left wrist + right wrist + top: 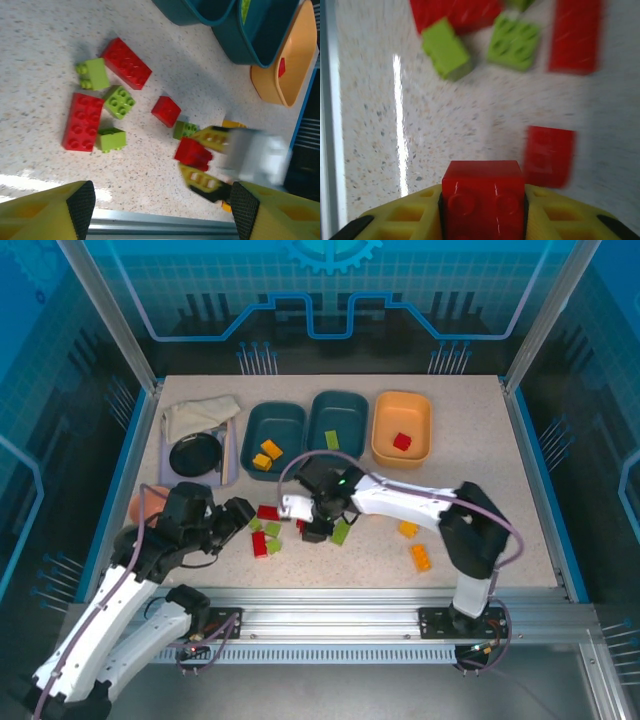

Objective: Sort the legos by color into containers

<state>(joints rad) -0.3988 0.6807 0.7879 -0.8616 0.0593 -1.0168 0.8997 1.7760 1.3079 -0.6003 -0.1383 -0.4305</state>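
Observation:
My right gripper is shut on a small red lego just above the table; it also appears in the left wrist view, blurred, with that lego between its yellow fingers. Beside it lie another red lego and green ones. My left gripper stands open and holds nothing, left of a cluster of red legos and green legos. At the back stand two teal tubs, one with orange-yellow bricks, the other with a green one. The orange tub holds a red brick.
A black round dish sits on a lavender tray at the back left, with a cloth behind it. A pink bowl is partly hidden by my left arm. Two orange legos lie on the right. The metal rail bounds the near edge.

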